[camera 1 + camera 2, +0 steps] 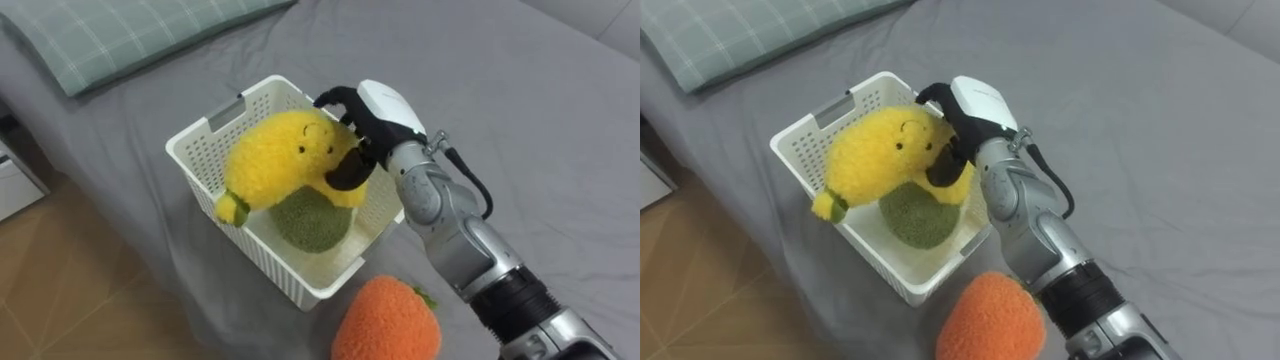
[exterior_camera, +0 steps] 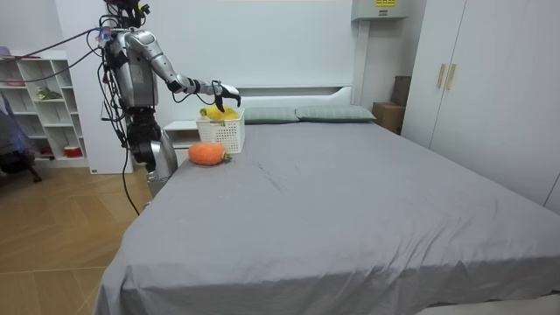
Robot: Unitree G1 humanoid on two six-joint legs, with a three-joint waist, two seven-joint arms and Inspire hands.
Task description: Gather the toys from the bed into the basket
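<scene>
**Yellow plush in right hand, at the basket**

- Yellow plush toy (image 1: 285, 160), with a stitched face: held over the open top of the white slatted basket (image 1: 200, 138), its stem end sticking out past the rim on the robot's left.
- Right hand (image 1: 388, 105): fingers (image 1: 335, 98) curled over the top of the toy, thumb under it. Grip opening, letting the toy go.
- Green plush (image 1: 312, 222): inside the basket, directly below the yellow one. Can't tell if the two touch.
- Orange plush (image 1: 388, 322) with a small green leaf: on the grey bed sheet (image 1: 530, 120), just beside the basket's near corner, outside it.
- Toy count: 3 (1 yellow, 1 green, 1 orange). One in hand, one in the basket, one on the bed. Baskets: 1.

View differences:
- The eye views give the grip, the toy's face and the green plush. They show one checked green pillow (image 1: 110, 35) and a strip of wooden floor (image 1: 60, 290).
- In the room view the green plush is hidden by the basket wall. This view shows where the robot stands: on the floor beside the bed's head end, at the room view's left, arm stretched out to the basket at the bed's corner.
- Room view pillow count: 2, side by side at the headboard (image 2: 289, 90).
- Also there: one nightstand (image 2: 179, 131) behind the basket, an open shelf unit (image 2: 44, 105) at far left and a wardrobe (image 2: 490, 79) at right.
</scene>
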